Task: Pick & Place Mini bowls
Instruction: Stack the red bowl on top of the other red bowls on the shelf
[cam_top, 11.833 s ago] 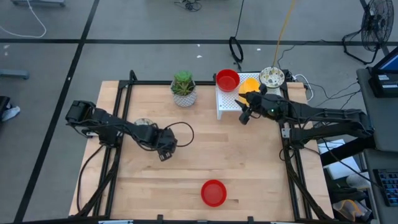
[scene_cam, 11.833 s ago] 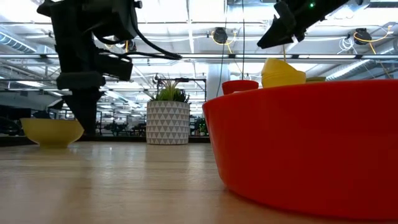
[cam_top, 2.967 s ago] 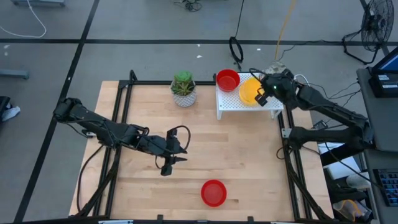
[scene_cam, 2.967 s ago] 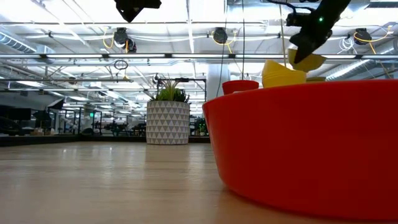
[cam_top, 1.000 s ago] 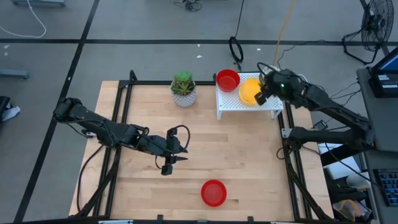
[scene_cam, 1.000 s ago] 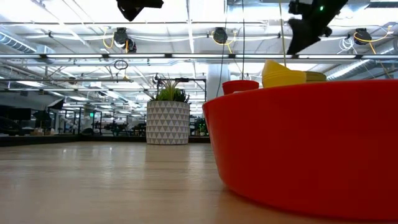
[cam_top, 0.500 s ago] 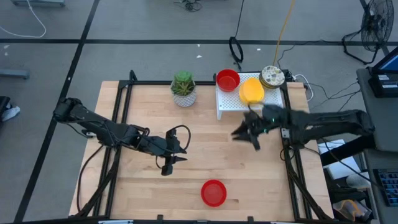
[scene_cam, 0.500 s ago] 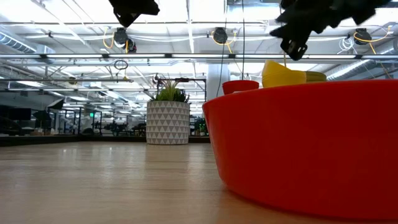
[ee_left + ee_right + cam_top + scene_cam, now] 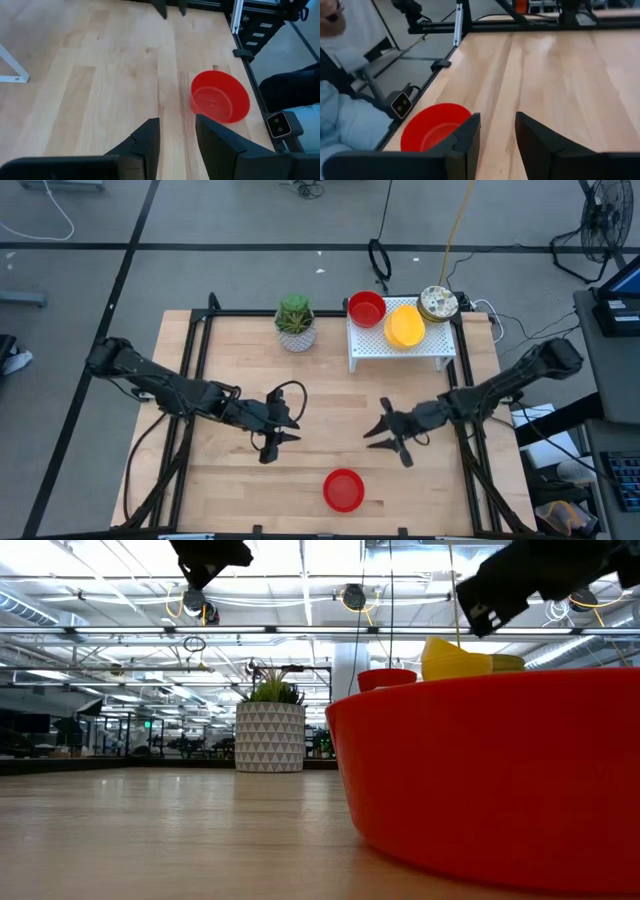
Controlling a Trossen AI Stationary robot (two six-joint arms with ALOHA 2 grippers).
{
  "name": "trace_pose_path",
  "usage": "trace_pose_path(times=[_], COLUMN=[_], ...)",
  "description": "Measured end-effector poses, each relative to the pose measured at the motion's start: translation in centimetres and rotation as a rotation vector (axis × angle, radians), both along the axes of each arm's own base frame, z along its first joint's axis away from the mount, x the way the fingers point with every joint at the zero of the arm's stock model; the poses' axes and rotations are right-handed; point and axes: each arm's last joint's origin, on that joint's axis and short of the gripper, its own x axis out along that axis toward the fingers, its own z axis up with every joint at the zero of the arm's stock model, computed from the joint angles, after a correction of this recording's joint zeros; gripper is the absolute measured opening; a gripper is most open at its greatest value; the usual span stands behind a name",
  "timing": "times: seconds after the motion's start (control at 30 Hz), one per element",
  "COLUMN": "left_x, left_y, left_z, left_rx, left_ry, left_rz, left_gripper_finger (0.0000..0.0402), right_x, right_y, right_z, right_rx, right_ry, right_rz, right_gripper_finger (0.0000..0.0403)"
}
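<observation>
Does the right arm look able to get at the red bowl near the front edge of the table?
Probably yes. The right gripper is open over bare wood, and nothing lies between it and the red bowl, which sits alone.

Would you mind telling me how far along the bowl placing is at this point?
Not done yet, it seems: a red bowl, a yellow bowl and a speckled bowl sit on or at the white rack. In hand: nothing; the right tool is open and empty over mid-table, and the left tool is open too. Left: the lone red bowl near the table's front edge, probably the left arm's next pick.
</observation>
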Motion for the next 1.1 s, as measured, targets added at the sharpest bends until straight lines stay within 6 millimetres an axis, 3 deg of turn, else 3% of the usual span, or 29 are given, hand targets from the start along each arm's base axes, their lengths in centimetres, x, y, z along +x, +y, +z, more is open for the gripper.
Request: trace_pose_path(times=[0.23, 0.57, 0.73, 0.93, 1.1], left_x=[2.2, 4.7, 5.7, 6.8, 8.2], left_y=[-1.2, -6.1, -7.5, -8.2, -9.2], left_z=[-2.8, -7.4, -10.1, -11.8, -13.3], left_rx=[-0.030, 0.222, 0.258, 0.322, 0.305], left_ry=[0.053, -0.086, -0.101, -0.184, -0.142], left_rz=[-0.107, -0.465, -0.482, -0.485, -0.539], left_gripper_finger=[0.0127, 0.0133, 0.0165, 0.0207, 0.0214], right_x=[0.2, 0.1, 0.1, 0.1, 0.1], right_y=[2.1, 2.5, 2.5, 2.5, 2.5], right_z=[1.5, 1.8, 1.8, 1.8, 1.8], right_rx=[-0.017, -0.037, -0.036, -0.035, 0.019], right_ry=[-0.050, -0.065, -0.065, -0.066, -0.050], right_rz=[0.032, -0.026, -0.026, -0.026, -0.044], right_gripper_finger=[0.0109, 0.0110, 0.0110, 0.0110, 0.0110])
